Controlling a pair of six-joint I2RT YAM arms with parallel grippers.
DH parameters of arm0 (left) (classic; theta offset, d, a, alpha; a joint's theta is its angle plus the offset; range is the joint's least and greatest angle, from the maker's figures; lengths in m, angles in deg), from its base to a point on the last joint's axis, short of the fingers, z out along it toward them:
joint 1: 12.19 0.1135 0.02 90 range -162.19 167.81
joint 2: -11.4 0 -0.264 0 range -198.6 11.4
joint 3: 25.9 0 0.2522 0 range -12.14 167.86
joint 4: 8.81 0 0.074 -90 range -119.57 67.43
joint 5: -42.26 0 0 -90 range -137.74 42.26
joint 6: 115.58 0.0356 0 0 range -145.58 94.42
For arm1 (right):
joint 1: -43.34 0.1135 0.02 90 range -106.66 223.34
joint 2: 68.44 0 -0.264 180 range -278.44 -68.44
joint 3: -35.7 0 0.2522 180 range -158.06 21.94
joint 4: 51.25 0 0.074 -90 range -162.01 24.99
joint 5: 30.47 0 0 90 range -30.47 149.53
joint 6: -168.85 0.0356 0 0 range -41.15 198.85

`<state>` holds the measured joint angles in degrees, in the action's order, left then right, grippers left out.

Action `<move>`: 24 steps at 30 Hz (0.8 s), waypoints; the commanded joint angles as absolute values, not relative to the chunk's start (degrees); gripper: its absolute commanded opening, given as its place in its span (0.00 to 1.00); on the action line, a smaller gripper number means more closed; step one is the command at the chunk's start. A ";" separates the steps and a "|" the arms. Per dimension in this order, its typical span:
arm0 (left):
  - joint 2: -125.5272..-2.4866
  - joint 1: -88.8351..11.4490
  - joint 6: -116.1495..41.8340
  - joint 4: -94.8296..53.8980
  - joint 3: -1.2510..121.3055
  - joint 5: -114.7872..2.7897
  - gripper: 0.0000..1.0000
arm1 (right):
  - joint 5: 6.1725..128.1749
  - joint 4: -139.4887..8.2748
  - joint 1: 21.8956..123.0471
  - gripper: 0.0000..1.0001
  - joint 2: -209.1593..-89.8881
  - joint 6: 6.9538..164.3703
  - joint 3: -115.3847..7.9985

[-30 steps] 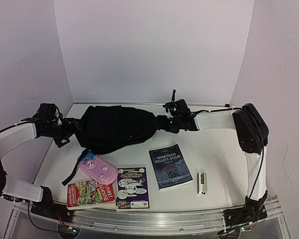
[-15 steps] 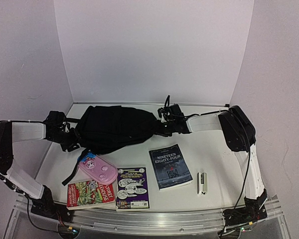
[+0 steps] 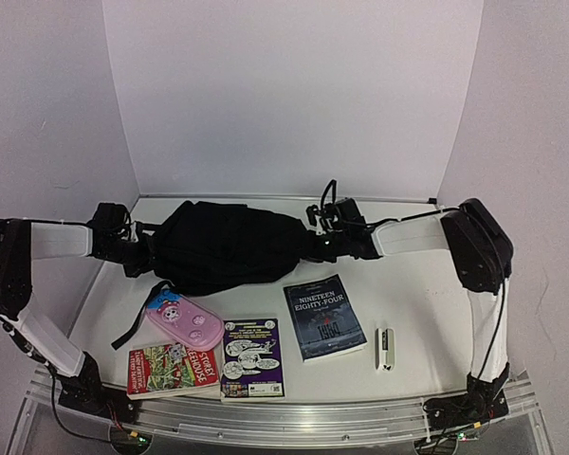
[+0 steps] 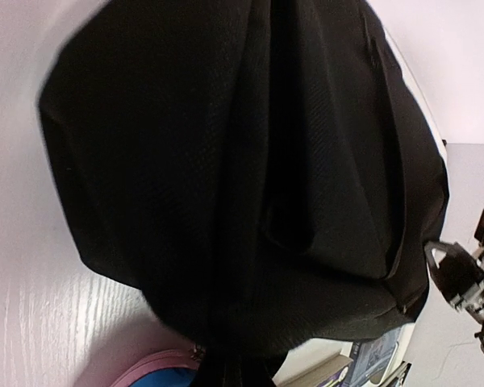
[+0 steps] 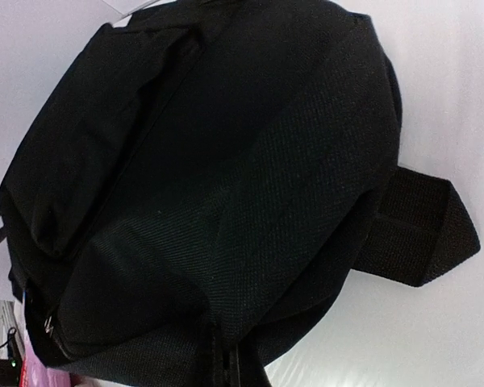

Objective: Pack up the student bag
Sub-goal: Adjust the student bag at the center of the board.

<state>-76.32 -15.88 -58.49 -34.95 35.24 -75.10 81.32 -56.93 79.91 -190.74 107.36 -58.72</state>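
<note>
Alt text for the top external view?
Black student bag lies across the back of the table, left claw and right claw shut on its ends. Nearer: pink pencil case, red book, purple comic book, Nineteen Eighty-Four paperback, stapler.

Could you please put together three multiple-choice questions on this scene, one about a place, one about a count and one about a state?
1. Relative to the student bag, where does the pink pencil case lie?
A. On top of it
B. On the table, just nearer the arms' bases than its left part
C. Far right, beside the stapler

2. How many books lie on the table?
A. One
B. Five
C. Three

3. How do the left gripper and right gripper stand?
A. Both shut, one at each end of the bag
B. Both open above the books
C. One open, one shut

Answers:
1 B: the case sits between the bag and the front row of books.
2 C: a red comic book, a purple comic book and Nineteen Eighty-Four.
3 A: each gripper is buried in the bunched fabric at one end.
</note>
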 commanded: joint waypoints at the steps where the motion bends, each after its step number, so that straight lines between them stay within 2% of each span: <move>1: -79.40 -15.71 -56.44 -31.71 41.70 -78.05 0.00 | 80.21 -53.91 82.81 0.00 -176.00 106.53 -49.38; 6: -86.34 -15.96 -57.92 -26.88 46.04 -84.72 0.01 | 76.84 -55.21 88.69 0.00 -166.10 110.59 -36.02; 8: -89.39 -16.75 -58.75 -24.80 47.63 -86.89 0.07 | 75.65 -55.83 92.35 0.01 -162.98 113.18 -32.24; 10: -92.03 -18.00 -59.07 -23.80 49.80 -87.99 0.15 | 75.79 -56.02 95.45 0.06 -160.93 116.03 -28.88; 12: -94.35 -19.30 -58.93 -24.13 52.12 -88.44 0.21 | 74.93 -57.56 98.56 0.18 -158.80 117.86 -27.80; 14: -94.96 -20.19 -58.56 -24.77 53.58 -87.60 0.26 | 71.57 -61.46 100.58 0.34 -156.19 118.15 -28.29; 16: -93.62 -20.28 -58.45 -25.01 53.33 -85.54 0.35 | 66.45 -67.05 101.03 0.50 -152.81 117.69 -29.88; 18: -91.07 -20.36 -58.25 -25.83 52.37 -83.17 0.43 | 61.06 -71.68 101.03 0.62 -149.60 116.78 -31.94; 21: -86.80 -21.36 -57.20 -28.69 51.04 -79.94 0.58 | 57.54 -74.90 101.03 0.71 -148.27 114.03 -35.44; 24: -83.98 -24.53 -56.07 -33.68 50.29 -76.21 0.68 | 56.08 -76.53 101.04 0.72 -151.52 111.43 -39.70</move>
<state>-90.98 -20.98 -58.22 -29.17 50.39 -81.45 62.96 -72.21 101.14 -149.34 115.13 -33.47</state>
